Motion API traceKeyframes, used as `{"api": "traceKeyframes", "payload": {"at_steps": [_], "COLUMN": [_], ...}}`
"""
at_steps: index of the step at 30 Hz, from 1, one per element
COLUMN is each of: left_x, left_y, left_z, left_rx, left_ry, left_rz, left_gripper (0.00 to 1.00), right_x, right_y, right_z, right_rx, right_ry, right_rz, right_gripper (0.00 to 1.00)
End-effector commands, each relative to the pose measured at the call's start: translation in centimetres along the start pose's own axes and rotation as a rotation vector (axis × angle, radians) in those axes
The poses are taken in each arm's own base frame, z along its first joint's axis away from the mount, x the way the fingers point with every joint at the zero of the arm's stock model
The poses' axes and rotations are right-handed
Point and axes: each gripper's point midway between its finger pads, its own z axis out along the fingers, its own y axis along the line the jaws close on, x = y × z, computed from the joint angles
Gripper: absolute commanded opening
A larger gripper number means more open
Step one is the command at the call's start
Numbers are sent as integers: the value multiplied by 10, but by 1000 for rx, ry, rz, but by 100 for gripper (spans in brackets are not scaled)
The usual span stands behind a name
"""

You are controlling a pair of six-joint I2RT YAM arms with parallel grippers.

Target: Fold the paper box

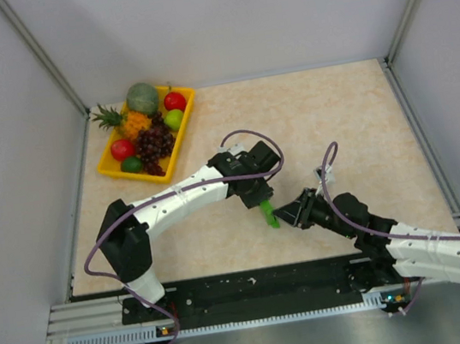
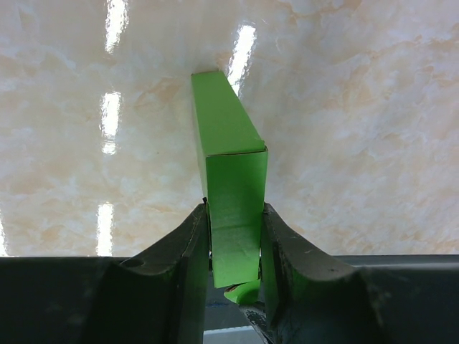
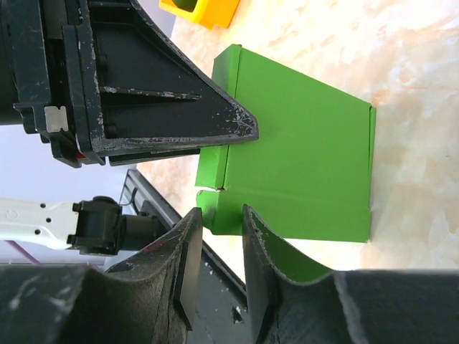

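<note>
The paper box point(image 1: 269, 215) is a bright green, partly folded flat sleeve held upright above the table. My left gripper point(image 1: 258, 199) comes down on it from above and is shut on it; in the left wrist view both fingers press the box point(image 2: 229, 165) at the left gripper point(image 2: 235, 240). My right gripper point(image 1: 293, 213) reaches in from the right. In the right wrist view the box point(image 3: 301, 165) fills the middle, and its lower left flap corner sits between the tips of the right gripper point(image 3: 215, 240). Those jaws stand apart, with a gap beside the flap.
A yellow tray point(image 1: 108, 167) with several toy fruits stands at the back left, its corner showing as yellow tray point(image 3: 208, 11) in the right wrist view. The black rail point(image 1: 256, 285) runs along the near table edge just below both grippers.
</note>
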Motion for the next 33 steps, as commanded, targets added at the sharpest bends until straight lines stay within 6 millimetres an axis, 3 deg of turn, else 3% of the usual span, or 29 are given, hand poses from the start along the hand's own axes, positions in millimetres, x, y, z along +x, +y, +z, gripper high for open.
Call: {"api": "traceKeyframes", "payload": {"at_steps": [1, 25, 31, 33], "left_x": [29, 35, 35, 35], "left_y": [15, 13, 22, 23], "left_z": [14, 12, 16, 17], "left_rx": [-58, -46, -69, -74], "left_ry": [86, 97, 82, 80], "left_rz": [-17, -32, -26, -25], "left_gripper": [0, 0, 0, 0], "right_x": [-7, -10, -5, -12], "right_y": [14, 12, 13, 17], "right_z": [0, 2, -4, -11], "right_rx": [-53, -39, -55, -79], "right_ry": [-38, -65, -20, -42], "right_rz": [23, 41, -119, -208], "right_gripper": [29, 25, 35, 38]}}
